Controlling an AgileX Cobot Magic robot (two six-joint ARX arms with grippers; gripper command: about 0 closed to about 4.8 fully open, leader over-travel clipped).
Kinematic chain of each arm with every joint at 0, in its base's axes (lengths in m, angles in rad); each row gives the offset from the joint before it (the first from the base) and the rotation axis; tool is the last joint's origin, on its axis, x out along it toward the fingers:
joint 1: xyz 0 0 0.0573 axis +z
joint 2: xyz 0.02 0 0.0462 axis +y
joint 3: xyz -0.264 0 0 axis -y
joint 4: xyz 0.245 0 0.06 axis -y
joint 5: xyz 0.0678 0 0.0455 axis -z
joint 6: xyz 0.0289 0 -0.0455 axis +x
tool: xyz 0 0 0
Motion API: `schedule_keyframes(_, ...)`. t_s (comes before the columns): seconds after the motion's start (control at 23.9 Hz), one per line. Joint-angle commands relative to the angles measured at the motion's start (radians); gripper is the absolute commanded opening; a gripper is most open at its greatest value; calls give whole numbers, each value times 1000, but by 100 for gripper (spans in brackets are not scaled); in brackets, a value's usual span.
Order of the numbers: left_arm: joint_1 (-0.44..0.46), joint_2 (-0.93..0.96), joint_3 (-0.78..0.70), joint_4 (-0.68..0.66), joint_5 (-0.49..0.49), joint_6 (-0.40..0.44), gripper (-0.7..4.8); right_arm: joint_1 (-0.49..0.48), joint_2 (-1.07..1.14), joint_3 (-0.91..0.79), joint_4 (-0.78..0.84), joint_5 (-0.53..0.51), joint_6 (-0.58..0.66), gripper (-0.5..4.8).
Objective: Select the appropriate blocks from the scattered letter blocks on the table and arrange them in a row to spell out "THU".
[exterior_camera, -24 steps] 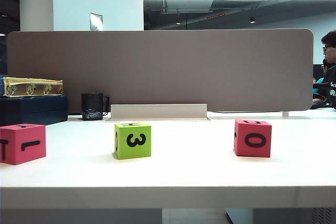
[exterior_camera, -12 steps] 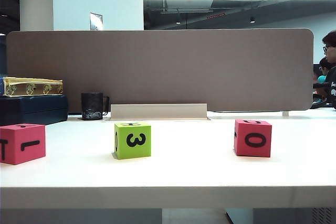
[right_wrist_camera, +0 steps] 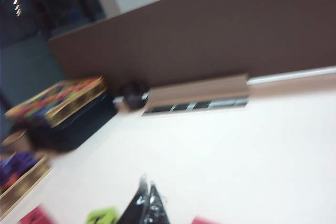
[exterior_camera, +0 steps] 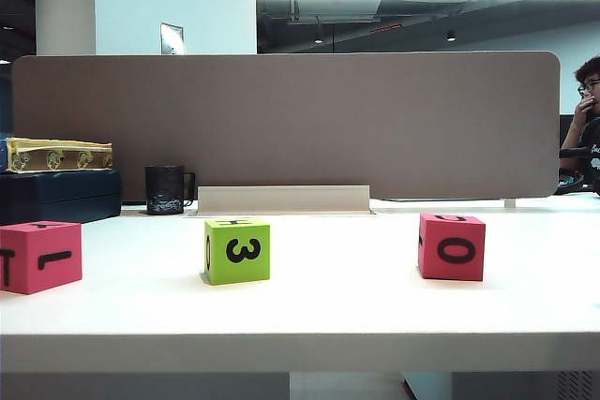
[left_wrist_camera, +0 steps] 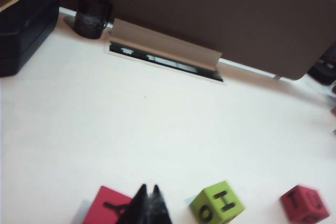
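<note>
both claws shut and high, three blocks waiting below them

the white table (exterior_camera: 309, 311) carried everything, and the grey-brown divider panel (exterior_camera: 281, 124) stood along its far side. taking the lime green block (exterior_camera: 237, 250) as the landmark: it sat well in front of the panel, one pinkish-red block (exterior_camera: 39, 257) stood well apart to its left at the frame edge, and the other pinkish-red block (exterior_camera: 451, 246) stood well apart to its right. a black mug (exterior_camera: 167, 190) and a dark box (exterior_camera: 58, 196) lay behind and left of the green block, against the panel.

neither arm showed in the exterior view. the left gripper (left_wrist_camera: 148, 207) had its tips pressed together, empty, above the table; the green block (left_wrist_camera: 216, 209) lay just to one side of those tips and a red block (left_wrist_camera: 107, 208) just to the other, so this arm looked nearer to both. the right gripper (right_wrist_camera: 146, 206), also closed on nothing, hung over blurred blocks, the green one (right_wrist_camera: 102, 216) close beside it

no block touched another; the row looked not yet begun
</note>
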Motion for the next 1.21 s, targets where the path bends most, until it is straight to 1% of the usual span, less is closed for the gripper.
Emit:
schedule_keyframes(0.04, -1, 85, 81, -96, 0, 84, -6, 1, 147, 123, -82, -124, -23, -5)
schedule_keyframes(0.13, 0, 116, 98, -114, 1, 108, -6, 13, 217, 200, -126, -181, -26, -5)
schedule_keyframes(0.17, 0, 122, 99, -126, 0, 111, -6, 25, 235, 229, -146, -192, -31, -5)
schedule_keyframes(0.25, 0, 148, 100, -179, -3, 166, -6, 89, 289, 314, -206, -190, -85, -5)
schedule_keyframes(0.33, 0, 167, 101, -210, -4, 183, -6, 136, 314, 355, -239, -171, -110, -5)
schedule_keyframes(0.46, 0, 215, 101, -240, -3, 187, -6, 271, 381, 432, -324, -90, -158, -5)
schedule_keyframes(0.59, 0, 267, 101, -243, -4, 235, -6, 415, 470, 467, -383, -7, -180, -5)
schedule_keyframes(0.67, 0, 291, 101, -242, -4, 235, -6, 482, 522, 481, -406, 21, -187, -5)
schedule_keyframes(0.8, 0, 354, 101, -240, -4, 237, -6, 617, 623, 512, -407, 55, -202, -5)
schedule_keyframes(0.88, 0, 380, 101, -235, -4, 247, -6, 673, 666, 534, -409, 76, -202, -5)
schedule_keyframes(0.92, 0, 406, 101, -222, -4, 254, -6, 717, 703, 557, -409, 96, -207, -5)
schedule_keyframes(1.0, 0, 446, 102, -194, -3, 254, -6, 763, 751, 593, -413, 121, -215, -5)
schedule_keyframes(1.05, 0, 458, 102, -188, -3, 254, -6, 771, 761, 602, -417, 121, -221, -5)
schedule_keyframes(1.13, 0, 501, 110, -178, -3, 259, -6, 771, 788, 631, -444, 130, -232, -5)
schedule_keyframes(1.21, 0, 557, 131, -174, -4, 289, -6, 770, 801, 645, -458, 150, -235, -5)
